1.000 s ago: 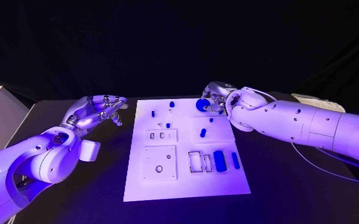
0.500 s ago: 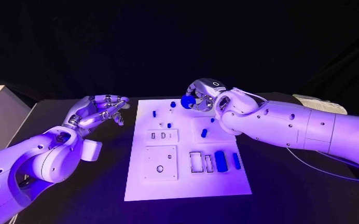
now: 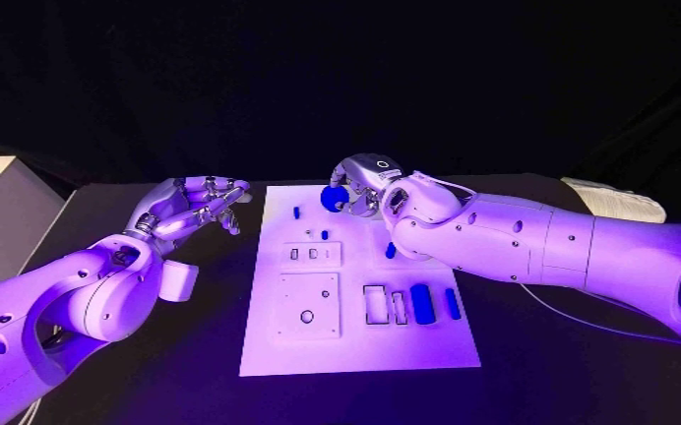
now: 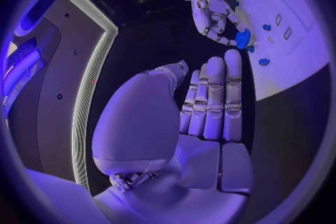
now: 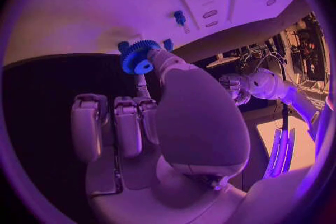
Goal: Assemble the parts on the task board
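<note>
1. We see the white task board (image 3: pixel 355 327) lying mid-counter (image 3: pixel 568 366).
2. Our left hand (image 3: pixel 192 204) hovers beside it, fingers apart, holding nothing.
3. Our right hand (image 3: pixel 362 184) pinches a blue gear (image 3: pixel 335 198) above the board's far edge.

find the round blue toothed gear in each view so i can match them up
Head view: round blue toothed gear, held by the right hand over the white task board's far edge.
Left wrist view: gear at that hand's fingertips.
Right wrist view: gear pinched.
Shared landmark: the task board.
</note>
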Motion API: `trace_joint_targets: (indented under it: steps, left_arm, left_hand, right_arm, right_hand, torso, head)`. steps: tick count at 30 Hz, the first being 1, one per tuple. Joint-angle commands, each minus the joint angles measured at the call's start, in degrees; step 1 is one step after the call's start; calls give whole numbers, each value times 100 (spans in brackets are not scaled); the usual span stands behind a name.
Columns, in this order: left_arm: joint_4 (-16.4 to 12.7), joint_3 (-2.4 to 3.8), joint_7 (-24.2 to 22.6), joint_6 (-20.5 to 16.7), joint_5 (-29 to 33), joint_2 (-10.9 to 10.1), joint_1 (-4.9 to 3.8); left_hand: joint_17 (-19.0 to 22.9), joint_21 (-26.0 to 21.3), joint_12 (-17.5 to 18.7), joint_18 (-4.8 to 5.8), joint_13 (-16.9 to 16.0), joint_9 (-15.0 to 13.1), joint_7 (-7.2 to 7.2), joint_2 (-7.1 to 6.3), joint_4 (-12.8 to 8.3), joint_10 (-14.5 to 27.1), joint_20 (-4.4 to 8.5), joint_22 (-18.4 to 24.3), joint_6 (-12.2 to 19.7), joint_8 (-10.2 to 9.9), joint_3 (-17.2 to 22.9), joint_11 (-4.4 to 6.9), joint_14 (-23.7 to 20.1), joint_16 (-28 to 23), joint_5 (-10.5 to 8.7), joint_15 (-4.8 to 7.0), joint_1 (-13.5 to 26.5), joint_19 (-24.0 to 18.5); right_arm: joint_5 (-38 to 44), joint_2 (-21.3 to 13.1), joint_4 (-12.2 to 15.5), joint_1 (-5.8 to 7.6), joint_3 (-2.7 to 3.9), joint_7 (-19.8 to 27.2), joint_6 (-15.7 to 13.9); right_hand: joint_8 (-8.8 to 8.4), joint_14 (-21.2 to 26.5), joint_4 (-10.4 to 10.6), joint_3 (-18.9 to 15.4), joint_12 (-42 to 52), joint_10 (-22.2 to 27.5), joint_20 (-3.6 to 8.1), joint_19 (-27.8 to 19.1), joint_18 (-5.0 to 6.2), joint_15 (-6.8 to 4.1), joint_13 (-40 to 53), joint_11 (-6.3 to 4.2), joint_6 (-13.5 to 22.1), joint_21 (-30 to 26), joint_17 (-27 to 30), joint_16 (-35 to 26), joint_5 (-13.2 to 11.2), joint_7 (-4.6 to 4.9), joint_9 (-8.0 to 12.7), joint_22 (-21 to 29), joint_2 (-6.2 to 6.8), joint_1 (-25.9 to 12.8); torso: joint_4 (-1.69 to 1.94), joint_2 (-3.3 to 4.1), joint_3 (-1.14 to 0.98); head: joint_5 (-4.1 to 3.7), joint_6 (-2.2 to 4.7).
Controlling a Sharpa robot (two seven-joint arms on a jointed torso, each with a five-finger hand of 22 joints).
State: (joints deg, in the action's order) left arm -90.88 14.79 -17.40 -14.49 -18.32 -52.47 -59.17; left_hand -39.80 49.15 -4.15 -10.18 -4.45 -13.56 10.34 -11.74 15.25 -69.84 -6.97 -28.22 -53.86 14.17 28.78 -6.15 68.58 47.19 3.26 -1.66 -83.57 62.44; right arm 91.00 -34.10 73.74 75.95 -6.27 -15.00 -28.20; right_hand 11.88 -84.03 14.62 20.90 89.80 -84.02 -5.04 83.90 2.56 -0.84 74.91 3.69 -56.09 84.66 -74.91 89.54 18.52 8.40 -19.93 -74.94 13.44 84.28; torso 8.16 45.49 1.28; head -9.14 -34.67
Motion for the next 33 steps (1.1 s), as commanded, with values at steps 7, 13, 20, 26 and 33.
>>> trace_joint_targets:
  steps: [7, 13, 20, 26, 33]
  left_arm:
    - [-27, 5, -47, 100, -21, 12, -1]
    - [-32, 5, -45, 99, -29, 5, -2]
    - [-31, 5, -44, 101, -35, 10, -2]
    - [-32, 5, -43, 99, -36, 5, -2]
    - [-34, 5, -38, 103, -37, 5, -2]
  left_hand:
    - [-2, 36, 26, -29, -7, -10, -1, -33, 5, 21, 7, -6, 17, -30, 28, 0, -48, 18, -31, -5, -46, -33]
    - [-1, 60, 26, -30, -7, -16, -1, -35, 0, 23, 5, -21, 18, -30, 32, -2, -50, 22, -32, -5, -49, -51]
    - [-1, 60, 26, -30, -7, -16, -1, -35, 0, 23, 5, -21, 18, -30, 32, -2, -50, 22, -32, -5, -49, -51]
    - [-1, 60, 26, -30, -7, -16, -1, -35, 0, 23, 5, -21, 18, -30, 32, -2, -50, 22, -32, -5, -49, -51]
    - [-1, 60, 26, -30, -7, -16, -1, -35, 0, 23, 5, -21, 18, -30, 32, -2, -50, 22, -32, -5, -49, -51]
  right_arm:
    - [164, 235, -217, -61, -8, -57, 204]
    - [177, 315, -303, -108, -15, -66, 284]
    - [202, 389, -396, -127, -21, -84, 381]
    - [216, 446, -493, -131, -27, -109, 457]
    - [263, 508, -601, -132, -33, -121, 440]
  right_hand:
    - [-1, -578, -8, 43, 20, -598, 45, 373, -84, -31, 1509, -42, -47, 9, -1422, 26, -13, -43, 2, -791, 13, -70]
    - [-8, -577, -10, 51, 20, -598, 46, 369, -81, -30, 1509, -41, -37, 2, -1419, 25, -21, -40, 5, -781, 19, -80]
    - [-14, -579, -11, 55, 20, -598, 46, 371, -82, -29, 1509, -38, -29, 5, -1424, 27, -30, -37, 8, -786, 26, -88]
    - [-28, -577, -7, 64, 20, -598, 45, 369, -82, -25, 1509, -32, -13, 1, -1417, 25, -64, -30, 14, -782, 38, -121]
    - [-59, -577, -4, 77, 20, -598, 39, 363, -79, -15, 1509, -20, 30, -11, -1416, 24, -94, -14, 28, -768, 56, -164]
  torso:
    - [-9, 6, -5]
    - [-19, 5, -14]
    - [-19, -3, -6]
    - [-29, 4, -19]
    - [-14, -1, -12]
  head:
    - [46, -36]
    - [69, -40]
    - [67, -68]
    - [59, -67]
    - [51, -63]
